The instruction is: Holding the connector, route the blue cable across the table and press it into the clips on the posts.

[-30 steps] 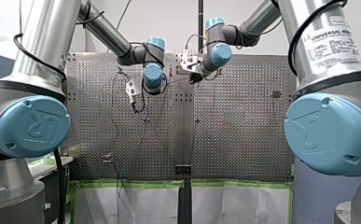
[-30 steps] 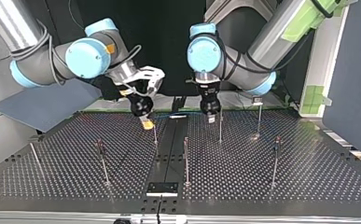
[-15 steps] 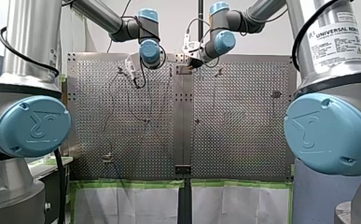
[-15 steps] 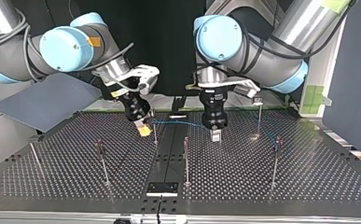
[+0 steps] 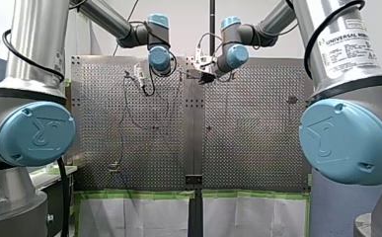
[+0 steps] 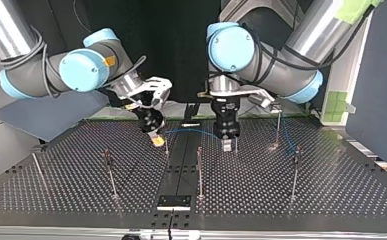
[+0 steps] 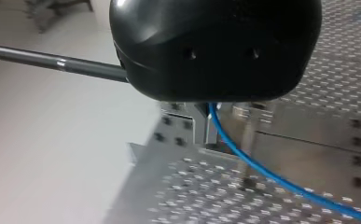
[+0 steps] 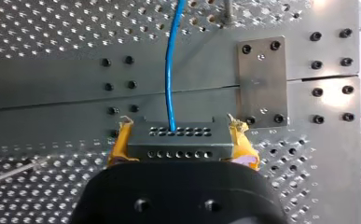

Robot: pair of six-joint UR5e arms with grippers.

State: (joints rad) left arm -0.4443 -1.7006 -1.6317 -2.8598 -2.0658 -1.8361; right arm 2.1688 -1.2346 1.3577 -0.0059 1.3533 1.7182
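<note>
**Both grippers working low at the far middle of the table, cable strung between them**

Our right gripper [image 8: 178, 140] is clamping the connector [image 8: 178, 135], a grey perforated block, tight between its yellow pads [image 8: 121, 145]. The blue cable [image 8: 170, 70] is coming straight out of the block's top face and heading away over the table [image 6: 331, 200]. Our left gripper [image 6: 227, 145] is pinching that same cable further along, fingers closed together. In its wrist view the blue line is dropping out from right under the black body.

In the top view the cable is spanning the gap between the two grippers, above the table's centre seam and toward the far edge. A thin post [image 6: 166, 146] is standing just beside the right gripper, and a second post [image 6: 236, 144] just beside the left one. Past the left gripper the cable is trailing off to that view's right, toward a clip post [image 6: 296, 156]. We can't tell if it's seated in there.
</note>
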